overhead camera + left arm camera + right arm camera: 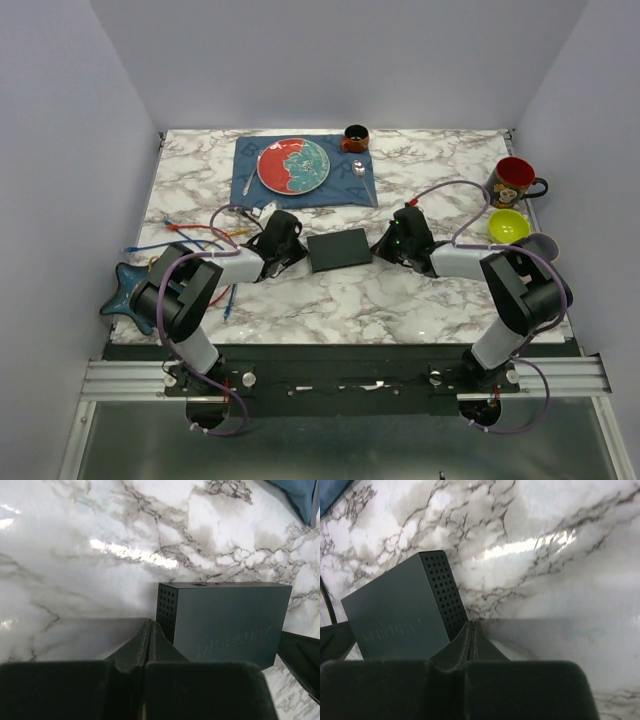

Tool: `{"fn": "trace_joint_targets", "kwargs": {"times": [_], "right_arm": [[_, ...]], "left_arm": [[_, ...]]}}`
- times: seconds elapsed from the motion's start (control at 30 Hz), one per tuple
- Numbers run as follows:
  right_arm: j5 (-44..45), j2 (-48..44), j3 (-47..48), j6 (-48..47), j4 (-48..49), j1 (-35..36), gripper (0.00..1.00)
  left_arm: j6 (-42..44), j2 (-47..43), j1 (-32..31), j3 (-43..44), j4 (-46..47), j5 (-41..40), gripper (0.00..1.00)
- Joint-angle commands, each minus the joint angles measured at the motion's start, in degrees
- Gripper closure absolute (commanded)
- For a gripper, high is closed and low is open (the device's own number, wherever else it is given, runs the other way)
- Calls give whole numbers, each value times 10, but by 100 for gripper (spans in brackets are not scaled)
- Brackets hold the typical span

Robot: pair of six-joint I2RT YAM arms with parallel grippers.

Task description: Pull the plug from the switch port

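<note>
The switch (pixel 338 249) is a flat dark grey box lying on the marble table between my two arms. My left gripper (pixel 300 256) rests shut and empty beside its left end. In the left wrist view the closed gripper (pixel 151 625) sits at the vented side of the switch (pixel 230 622). My right gripper (pixel 379 249) is shut and empty by the right end. Its closed tips (pixel 472 625) lie just off the perforated side of the switch (pixel 395 615). No plug is seen in the switch in any view.
Loose coloured cables (pixel 190 240) lie at the left by a teal star-shaped dish (pixel 125 290). At the back a blue placemat (pixel 350 185) carries a red-green plate (pixel 293 166) and a brown cup (pixel 355 138). A red mug (pixel 513 182) and yellow bowl (pixel 508 226) stand right.
</note>
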Motion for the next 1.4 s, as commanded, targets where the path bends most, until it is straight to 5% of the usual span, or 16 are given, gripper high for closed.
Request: {"fn": "trace_joint_targets", "kwargs": {"times": [0.0, 0.2, 0.5, 0.53, 0.57, 0.63, 0.67, 0.7, 0.77, 1.03, 1.07, 1.2, 1.37], "right_arm": [[-46, -11, -55, 27, -11, 60, 99], [-34, -42, -72, 59, -7, 104, 99], [6, -100, -60, 46, -64, 74, 99], [13, -111, -59, 42, -83, 56, 99], [13, -126, -57, 29, -94, 48, 99], [53, -169, -50, 10, -137, 39, 94], [58, -185, -39, -23, -144, 38, 81], [63, -198, -34, -37, -156, 38, 74], [75, -240, -18, -70, -193, 38, 57], [77, -382, -45, -187, -171, 68, 41], [80, -397, -58, -209, -154, 73, 1], [116, -470, -103, -256, -84, 85, 0], [168, -470, -90, -272, -116, 85, 0]], "left_arm": [[-16, -24, -38, -58, -29, 32, 100], [-13, -82, -40, -76, -62, -5, 100], [15, -117, -17, -19, -166, -68, 99], [19, -141, -11, -13, -179, -79, 92], [33, -155, -5, 1, -191, -89, 56], [44, -200, 3, 20, -243, -141, 32], [63, -216, 6, 38, -255, -154, 9], [72, -232, 8, 46, -279, -176, 1], [93, -271, 11, 65, -296, -181, 1], [52, -331, 11, 41, -317, -129, 1], [50, -331, 11, 40, -321, -123, 1], [43, -328, 10, 12, -326, -140, 1], [103, -341, 10, 9, -311, -98, 2]]}}
